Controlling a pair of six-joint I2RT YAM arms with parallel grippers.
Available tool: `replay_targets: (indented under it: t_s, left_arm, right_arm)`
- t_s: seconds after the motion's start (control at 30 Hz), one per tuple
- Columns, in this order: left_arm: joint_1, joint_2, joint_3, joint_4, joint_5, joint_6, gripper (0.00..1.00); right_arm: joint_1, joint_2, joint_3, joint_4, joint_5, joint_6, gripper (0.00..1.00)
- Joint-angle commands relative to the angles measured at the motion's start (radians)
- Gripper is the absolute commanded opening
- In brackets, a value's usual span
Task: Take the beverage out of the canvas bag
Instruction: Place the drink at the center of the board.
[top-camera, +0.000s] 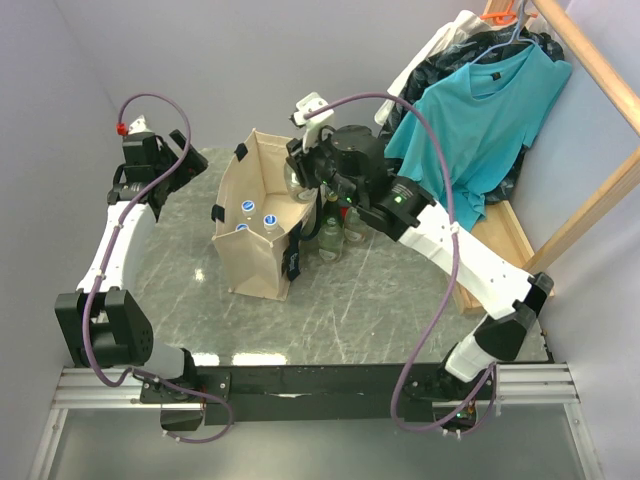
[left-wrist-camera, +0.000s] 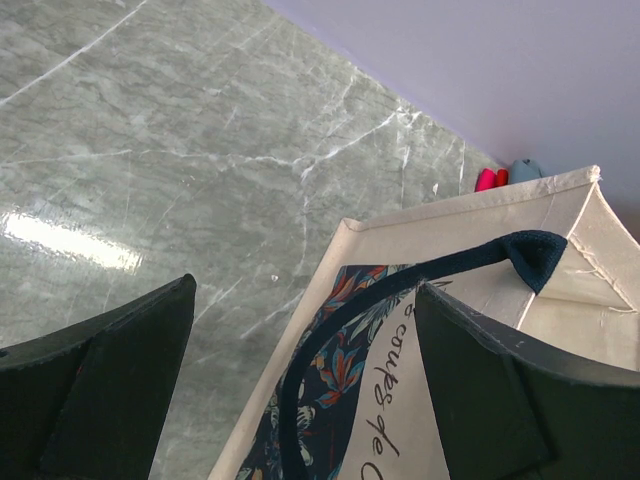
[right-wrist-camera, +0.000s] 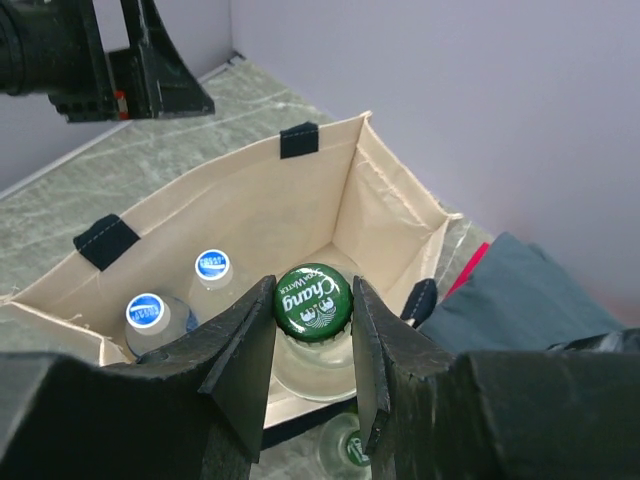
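Note:
The beige canvas bag (top-camera: 255, 225) stands open on the table, with black handles (left-wrist-camera: 400, 285). My right gripper (right-wrist-camera: 314, 300) is shut on the green "Chang" cap of a clear glass bottle (right-wrist-camera: 312, 345) and holds it above the bag's right rim; the bottle also shows in the top view (top-camera: 297, 180). Blue-capped plastic bottles (right-wrist-camera: 212, 264) stand inside the bag. My left gripper (left-wrist-camera: 305, 290) is open and empty. Its fingers are well clear of the bag's printed outer side and handles. It hovers left of the bag (top-camera: 185, 165).
Several clear bottles (top-camera: 335, 235) stand on the table just right of the bag, one under my right gripper (right-wrist-camera: 350, 452). A teal T-shirt (top-camera: 480, 120) and dark clothes hang on a wooden rack (top-camera: 600, 80) at the back right. Walls close the left and far sides.

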Motion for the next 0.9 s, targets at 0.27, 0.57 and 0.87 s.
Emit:
replay_targets:
  t_s: [0.27,0.57,0.87]
  left_arm:
    - [-0.023,-0.037,-0.013,0.041,0.004,-0.007,0.96]
    - [-0.026,-0.043,-0.017,0.049,0.012,-0.007,0.96]
    - [-0.041,-0.037,-0.017,0.047,0.007,-0.006,0.96]
  right_arm:
    - [0.014,-0.167,-0.029,0.267,0.121,-0.044,0.00]
    - [0.014,-0.275,-0.160,0.291,0.218,-0.039,0.00]
    - [0.014,-0.364,-0.260,0.284,0.290,-0.026,0.00]
